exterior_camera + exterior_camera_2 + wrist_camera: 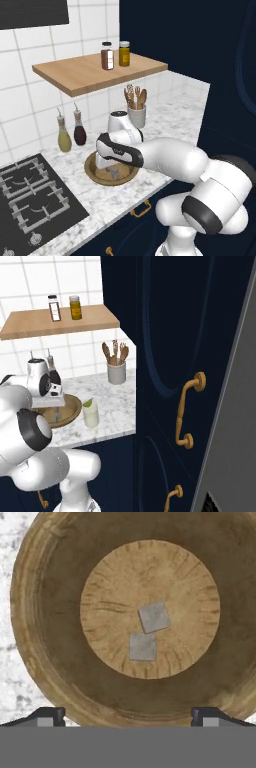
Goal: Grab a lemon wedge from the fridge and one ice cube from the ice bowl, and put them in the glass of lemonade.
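Note:
The brown wooden ice bowl (45, 587) (95, 175) (72, 406) sits on the marble counter. Two grey ice cubes (154, 617) lie touching at its centre, one (143, 646) nearer my fingers. My gripper (128, 718) (114, 167) (56, 412) hangs open straight above the bowl, with its fingertips (47, 716) wide apart and nothing between them. Just right of the bowl stands the pale glass of lemonade (91, 416), and a small yellow-green lemon wedge (88, 403) rests at its rim. The dark-grey fridge (235, 421) shows at the far right edge.
A crock of wooden utensils (136, 114) (116, 372) stands behind the bowl. Two oil bottles (64, 136) are at the back left, with the gas stove (30, 195) to the left. Overhead is a wooden shelf (75, 75) with jars. A tall navy cabinet (165, 356) with brass handles (187, 411) stands on the right.

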